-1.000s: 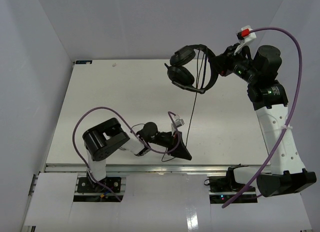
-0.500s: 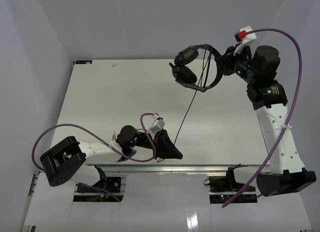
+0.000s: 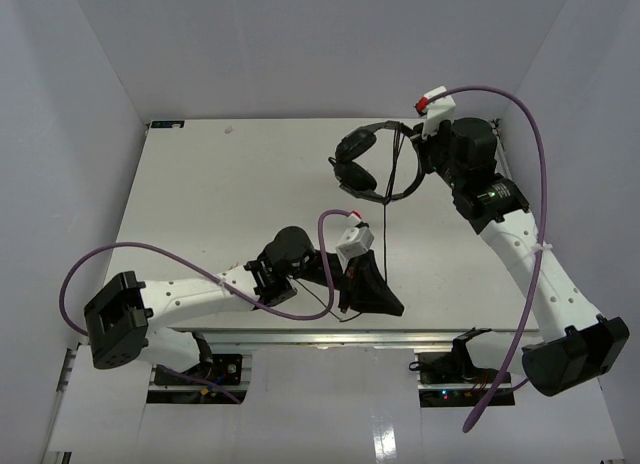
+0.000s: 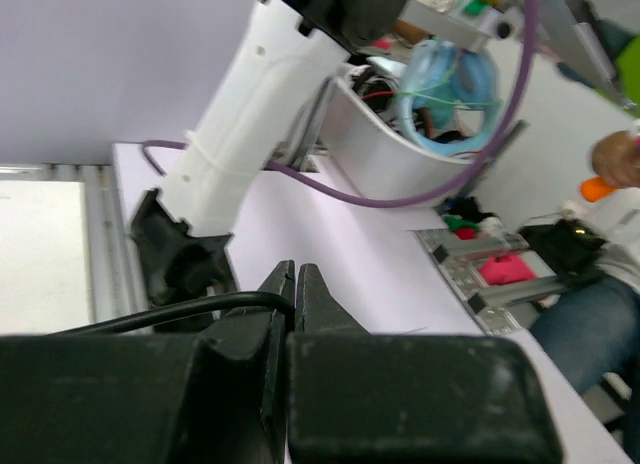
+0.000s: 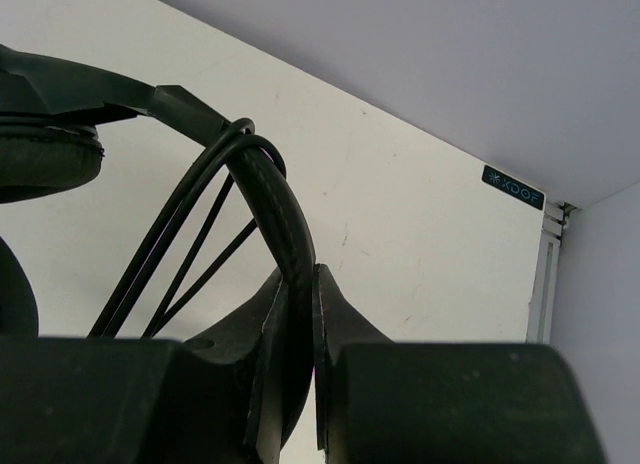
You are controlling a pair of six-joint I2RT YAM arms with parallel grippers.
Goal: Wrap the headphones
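Partway, looks like: headphones (image 3: 365, 164) held above the far right of the table (image 3: 220, 204), right gripper (image 5: 297, 284) clamped on the headband (image 5: 283, 209), a few cable (image 3: 386, 219) loops over it. Left gripper (image 4: 297, 284) pinching the loose tail near the front edge, so probably more winding left.

The right arm (image 3: 520, 254) has pulled in from the far right corner, carrying the headphones (image 3: 362, 164) nearer and leftward over the desk (image 3: 220, 204); the left arm (image 3: 190, 294) has unfolded, elbow swung wide left, and the left fingers (image 3: 375, 289) now sit further right; the cable (image 3: 385, 234) has straightened from its slant half a second ago.
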